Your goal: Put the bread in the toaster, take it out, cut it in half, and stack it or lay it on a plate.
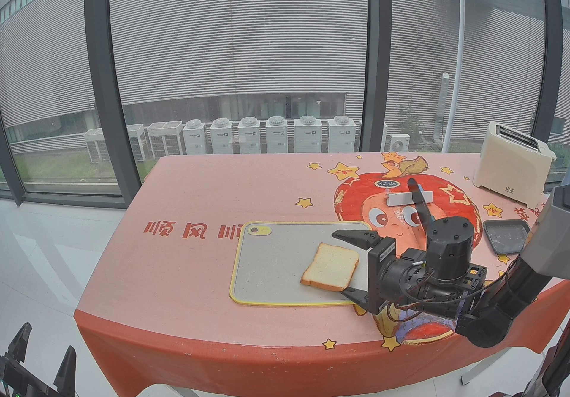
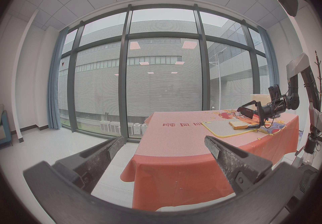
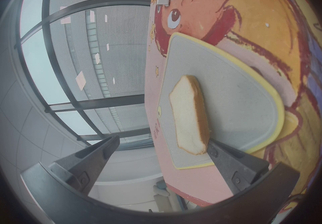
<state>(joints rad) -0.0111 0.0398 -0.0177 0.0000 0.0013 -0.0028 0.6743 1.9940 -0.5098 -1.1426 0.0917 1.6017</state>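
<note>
One bread slice (image 1: pixel 330 266) lies flat at the right of the cutting board (image 1: pixel 267 273), between the spread fingers of the right gripper (image 1: pixel 343 263); the left gripper (image 1: pixel 46 342), likewise spread, is held off to the left of the table (image 1: pixel 178 291).

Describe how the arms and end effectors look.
Right end effector: black, two tapered wedge fingers on a boxy body, black cables looped beside a round black wrist housing; upper arm link grey. Left end effector: same black, speckled tapered fingers.

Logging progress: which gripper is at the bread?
The right gripper, open, its jaws either side of the bread on the cutting board; the left gripper is far from it.
</note>
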